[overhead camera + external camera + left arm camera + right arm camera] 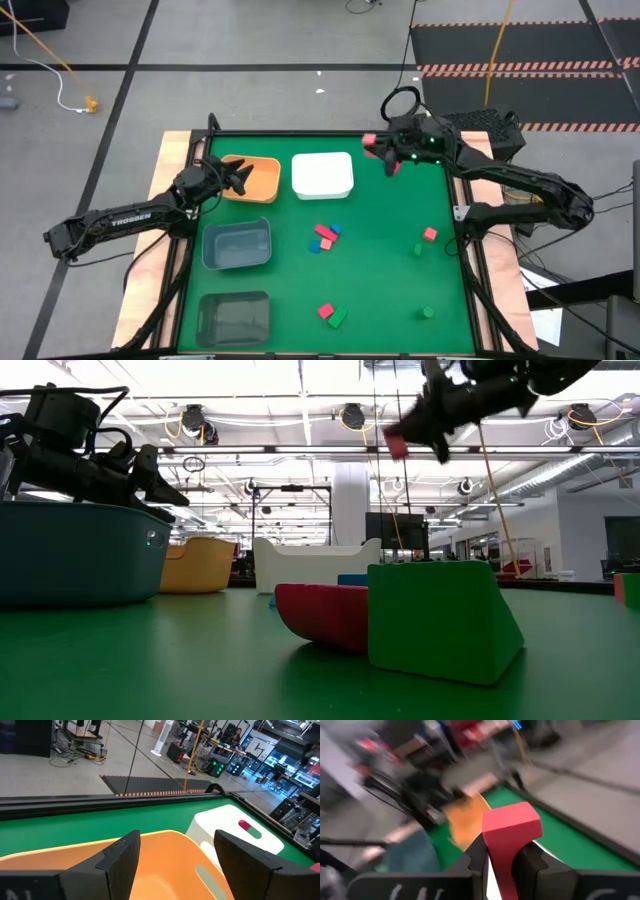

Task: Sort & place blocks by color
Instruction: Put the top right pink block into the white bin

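Red bar block, long axis across the fingers, clamped in right claw; left claw spread wide.

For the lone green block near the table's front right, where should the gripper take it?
Come straight down on the green block and close across its two opposite side faces. It looks small and compact, lies flat on the green mat and has nothing touching it, so a top approach seems least likely to be blocked. Its exact shape is too small to tell.

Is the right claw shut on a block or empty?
Shut on a block. The right claw pinches a red block between its fingers, raised above the table near the white bin.
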You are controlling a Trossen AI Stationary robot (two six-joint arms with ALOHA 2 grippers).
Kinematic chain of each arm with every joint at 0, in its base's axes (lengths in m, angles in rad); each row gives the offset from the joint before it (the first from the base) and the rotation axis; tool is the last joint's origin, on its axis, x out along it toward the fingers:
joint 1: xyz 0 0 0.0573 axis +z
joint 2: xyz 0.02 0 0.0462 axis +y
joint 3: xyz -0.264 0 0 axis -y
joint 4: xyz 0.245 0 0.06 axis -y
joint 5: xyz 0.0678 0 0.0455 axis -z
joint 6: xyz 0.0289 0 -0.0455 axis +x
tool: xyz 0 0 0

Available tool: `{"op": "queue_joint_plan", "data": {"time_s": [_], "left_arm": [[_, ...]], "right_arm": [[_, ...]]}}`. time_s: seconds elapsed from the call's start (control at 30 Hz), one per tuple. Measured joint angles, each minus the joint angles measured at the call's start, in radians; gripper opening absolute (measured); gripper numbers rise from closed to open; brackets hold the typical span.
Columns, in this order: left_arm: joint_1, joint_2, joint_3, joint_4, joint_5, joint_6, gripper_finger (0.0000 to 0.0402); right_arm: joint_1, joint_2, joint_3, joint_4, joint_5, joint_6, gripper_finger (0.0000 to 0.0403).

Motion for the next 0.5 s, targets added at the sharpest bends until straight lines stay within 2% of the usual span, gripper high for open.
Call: {"op": "queue_joint_plan", "data": {"time_s": [0.1,0.33,0.5], "left_arm": [[0.0,0.0,0.0,0.0,0.0,0.0,0.0255],[0.0,0.0,0.0,0.0,0.0,0.0,0.0255],[0.0,0.0,0.0,0.0,0.0,0.0,0.0255]], "right_arm": [[0.058,0.066,-0.002,0.148,0.019,0.013,0.0041],[0.124,0.258,-0.004,0.324,0.082,0.049,0.0041],[0.145,0.343,-0.004,0.345,0.078,0.058,0.0041]]}}
